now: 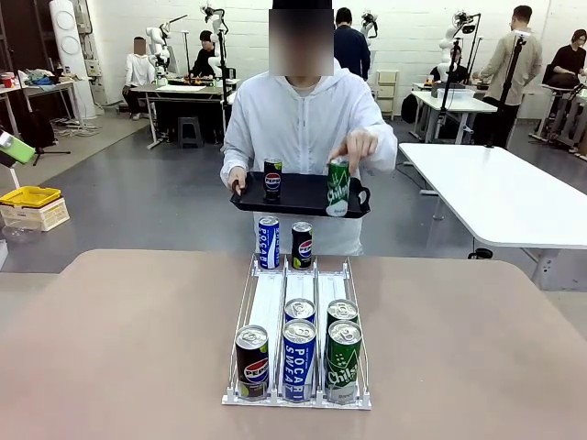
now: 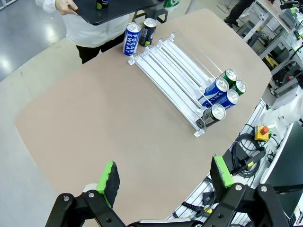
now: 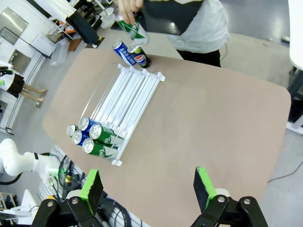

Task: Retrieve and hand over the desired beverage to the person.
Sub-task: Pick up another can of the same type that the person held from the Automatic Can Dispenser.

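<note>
Person [image 1: 303, 119] at the far side of the table [image 1: 119, 348] holds a black tray [image 1: 303, 194] and grips a green can [image 1: 338, 188] by its top, beside a Pepsi can [image 1: 272, 179] on the tray. A three-lane rack [image 1: 298, 289] holds five cans at its near end. The left gripper [image 2: 165, 171] and the right gripper [image 3: 147, 182] hang spread and empty over the near edge. Retrieval seems not yet begun. Next, an arm must reach the front can matching the person's choice, which is unclear.
</note>
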`<state>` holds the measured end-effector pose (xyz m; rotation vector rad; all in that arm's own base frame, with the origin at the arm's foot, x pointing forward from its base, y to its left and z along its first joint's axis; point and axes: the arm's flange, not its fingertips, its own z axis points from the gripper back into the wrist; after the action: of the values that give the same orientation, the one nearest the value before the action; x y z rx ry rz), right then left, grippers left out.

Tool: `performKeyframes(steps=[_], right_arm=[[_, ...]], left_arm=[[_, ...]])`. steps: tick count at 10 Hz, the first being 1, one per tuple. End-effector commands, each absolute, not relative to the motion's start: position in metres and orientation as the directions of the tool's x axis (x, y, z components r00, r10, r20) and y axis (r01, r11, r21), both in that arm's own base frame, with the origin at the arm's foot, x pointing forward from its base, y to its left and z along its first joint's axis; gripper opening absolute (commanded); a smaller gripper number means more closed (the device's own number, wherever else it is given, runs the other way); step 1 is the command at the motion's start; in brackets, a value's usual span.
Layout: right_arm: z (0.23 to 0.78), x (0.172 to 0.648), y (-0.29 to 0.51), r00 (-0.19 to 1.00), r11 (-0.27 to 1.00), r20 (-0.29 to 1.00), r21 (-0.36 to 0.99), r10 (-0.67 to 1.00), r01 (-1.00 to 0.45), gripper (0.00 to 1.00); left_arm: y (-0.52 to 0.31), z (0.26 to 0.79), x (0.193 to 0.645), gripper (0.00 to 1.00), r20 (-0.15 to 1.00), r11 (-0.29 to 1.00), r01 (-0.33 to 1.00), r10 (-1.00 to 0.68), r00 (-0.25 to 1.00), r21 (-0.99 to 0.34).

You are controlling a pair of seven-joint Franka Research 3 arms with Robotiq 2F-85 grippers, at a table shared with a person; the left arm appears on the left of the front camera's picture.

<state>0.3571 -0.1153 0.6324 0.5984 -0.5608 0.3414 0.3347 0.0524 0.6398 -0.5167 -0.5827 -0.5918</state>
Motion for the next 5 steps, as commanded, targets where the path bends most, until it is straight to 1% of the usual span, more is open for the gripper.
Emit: performKeyframes(steps=[1, 5], right_arm=[[0.6333, 0.3591, -0.1155, 0.787, 0.757, 0.601, 0.448, 0.14, -0.476, 1.0], [0.6333, 0.3591, -0.1155, 0.787, 0.757, 0.601, 0.448, 0.14, -0.476, 1.0]], left_arm=[[0.0525, 0.6407, 0.3361, 1.0, 0.647, 0.709, 0.649, -0.362, 0.671, -0.276], [0.0525, 0.6407, 0.3361, 1.0, 0.647, 0.709, 0.649, -0.362, 0.671, -0.276]])
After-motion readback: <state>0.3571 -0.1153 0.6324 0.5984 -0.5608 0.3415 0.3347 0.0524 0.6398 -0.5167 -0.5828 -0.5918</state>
